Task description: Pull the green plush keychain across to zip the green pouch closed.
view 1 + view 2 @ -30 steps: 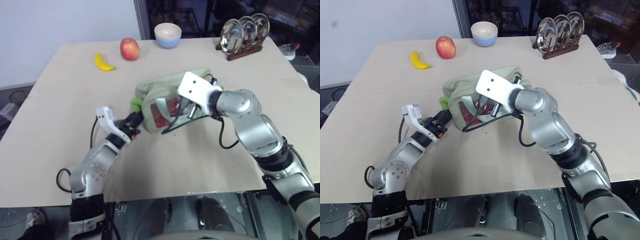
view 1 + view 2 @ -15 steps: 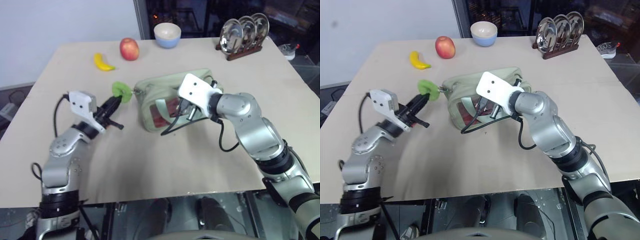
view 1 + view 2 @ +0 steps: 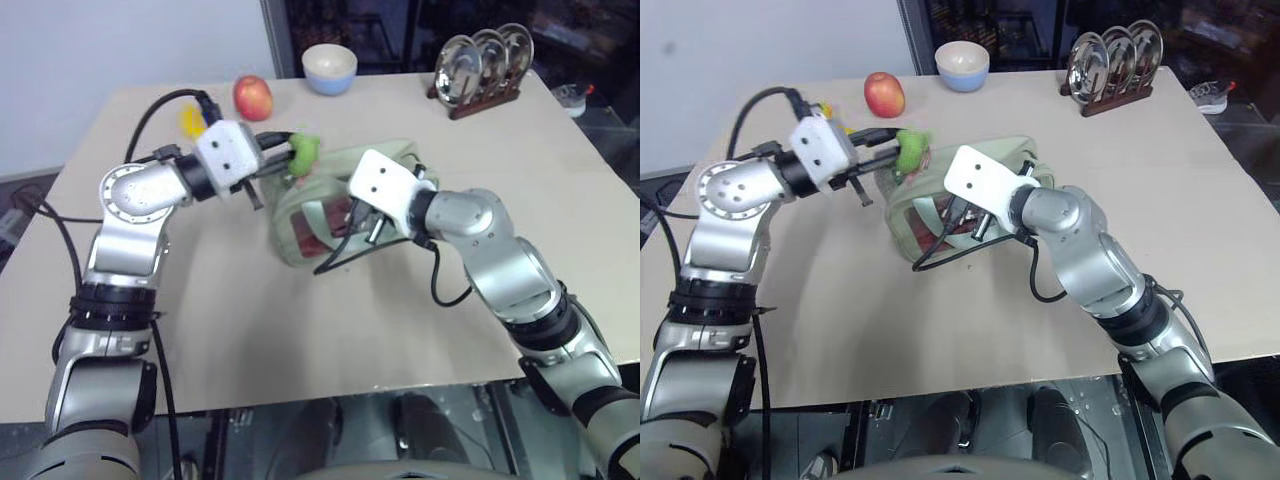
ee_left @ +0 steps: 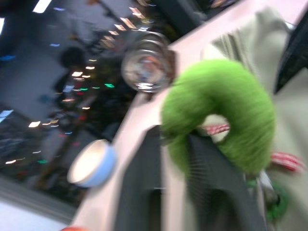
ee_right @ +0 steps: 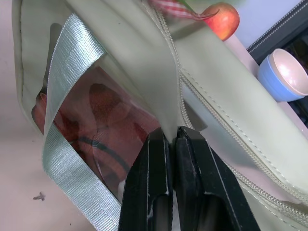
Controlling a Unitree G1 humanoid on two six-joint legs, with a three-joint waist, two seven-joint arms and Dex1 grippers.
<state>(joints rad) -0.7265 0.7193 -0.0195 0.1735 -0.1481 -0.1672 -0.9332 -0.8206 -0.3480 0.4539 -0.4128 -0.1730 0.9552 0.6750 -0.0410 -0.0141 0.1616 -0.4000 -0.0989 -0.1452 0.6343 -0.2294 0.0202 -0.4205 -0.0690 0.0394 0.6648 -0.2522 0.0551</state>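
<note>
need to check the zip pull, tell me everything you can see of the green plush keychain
The green plush keychain is a bright lime, fuzzy, doughnut-shaped ring with a hole through its middle. It hangs in the air at the upper left corner of the green pouch, above the table. The left pincer grips its lower rim between two black fingers. A bit of red-and-white checked ribbon shows close beside the ring.

**Count of items on my table**

One green pouch (image 3: pixel 330 200); one green plush keychain (image 3: pixel 303 152); one red apple (image 3: pixel 253 97); one banana (image 3: pixel 190 119), partly hidden behind my left arm; one blue-and-cream bowl (image 3: pixel 329 68); one wooden rack (image 3: pixel 482 102) holding three metal plates (image 3: pixel 480 58). My own grippers: two, the left gripper (image 3: pixel 280 155) and the right gripper (image 5: pixel 172 144).
</note>
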